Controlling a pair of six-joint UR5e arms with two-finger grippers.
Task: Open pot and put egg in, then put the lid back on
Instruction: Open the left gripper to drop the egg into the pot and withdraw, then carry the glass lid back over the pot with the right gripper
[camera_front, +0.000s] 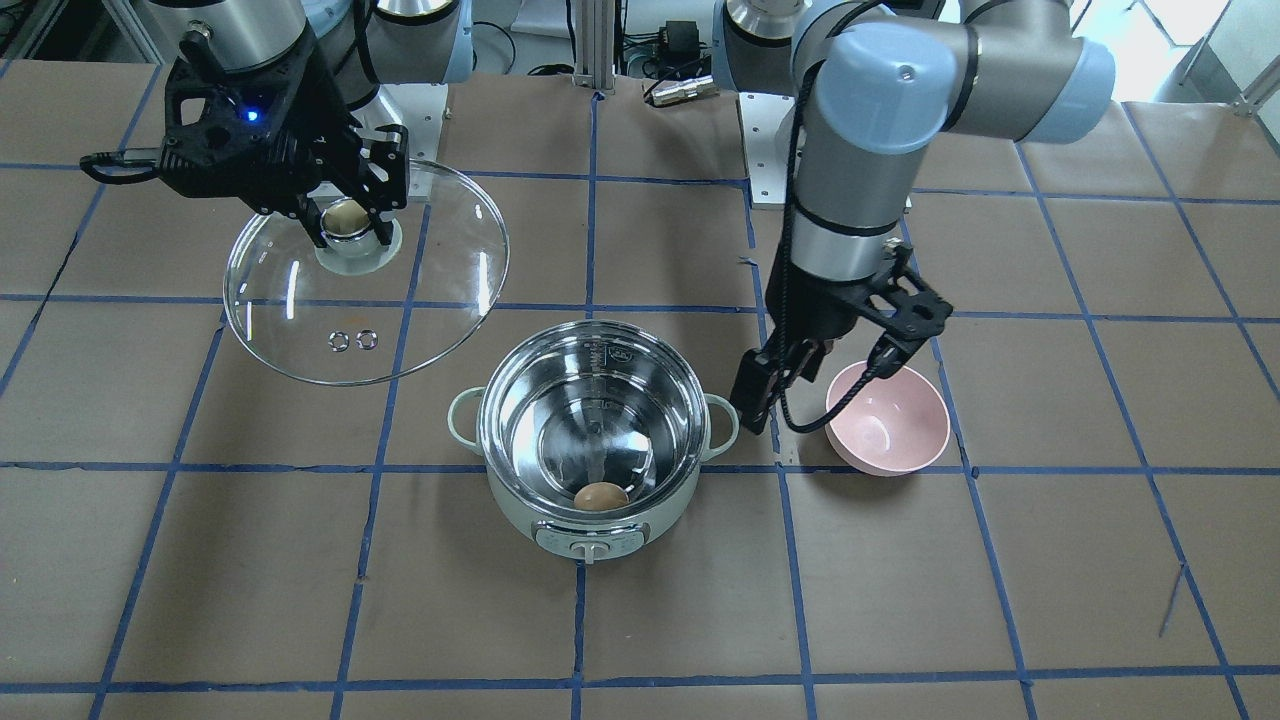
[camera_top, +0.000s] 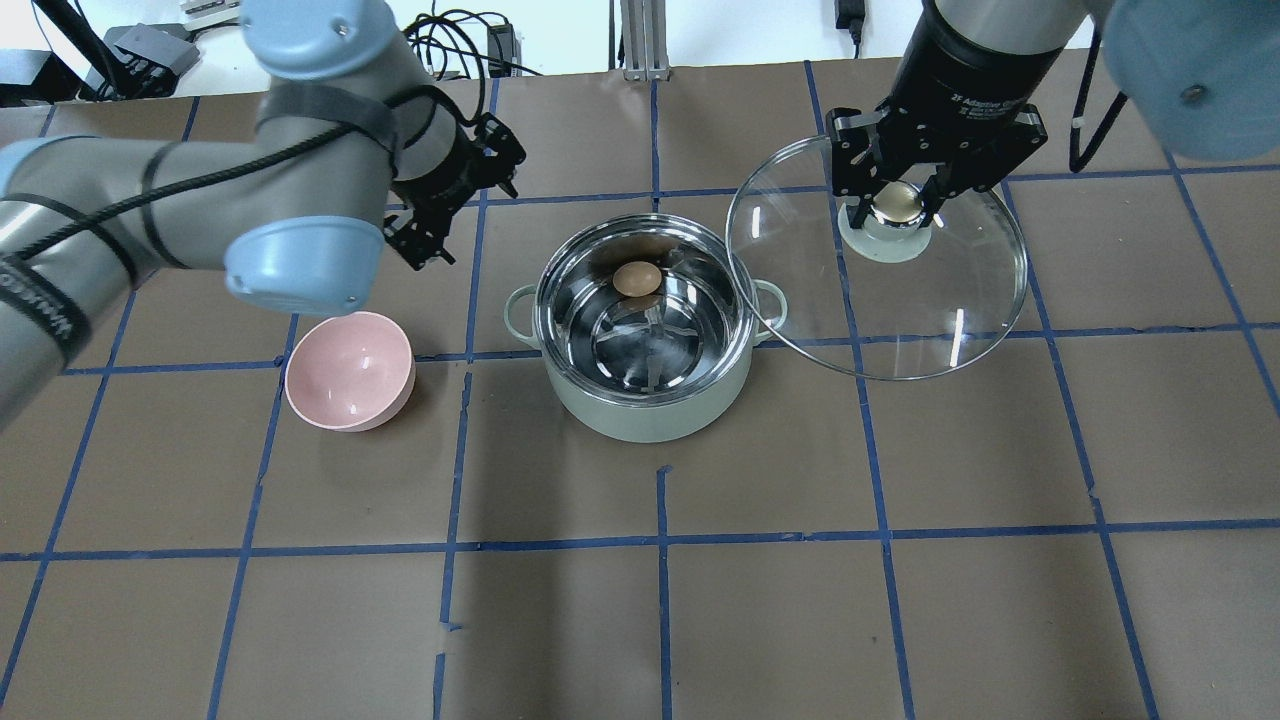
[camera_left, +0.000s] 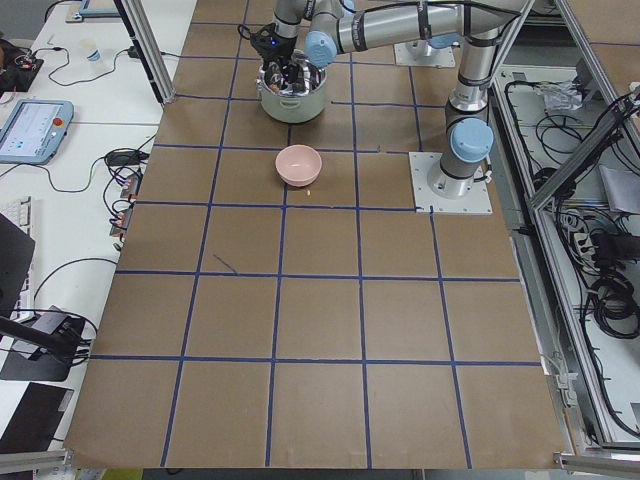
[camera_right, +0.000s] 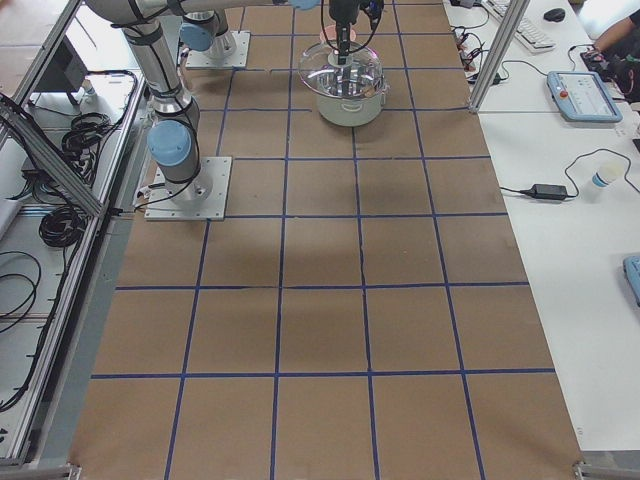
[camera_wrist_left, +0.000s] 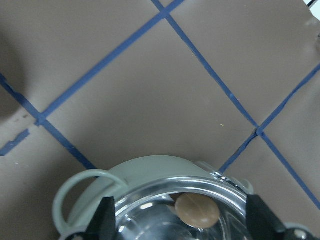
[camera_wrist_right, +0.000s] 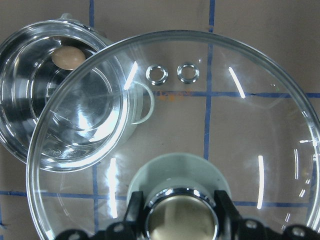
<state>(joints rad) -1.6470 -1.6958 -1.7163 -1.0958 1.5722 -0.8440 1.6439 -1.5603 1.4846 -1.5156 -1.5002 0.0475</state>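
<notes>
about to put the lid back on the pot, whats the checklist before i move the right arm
1. Egg inside the pot: ok, it lies on the steel floor near the wall.
2. Lid firmly held: ok, the right gripper is shut on the knob, with the lid off the table.
3. Lid centred over the pot: not ok, it hangs to the robot's right and only its edge overlaps the rim.
4. Pot rim free: ok, nothing rests on it.
5. Left gripper out of the lid's path: cannot tell. It is open and empty, between the pot and the pink bowl, close to the pot's handle.
</notes>
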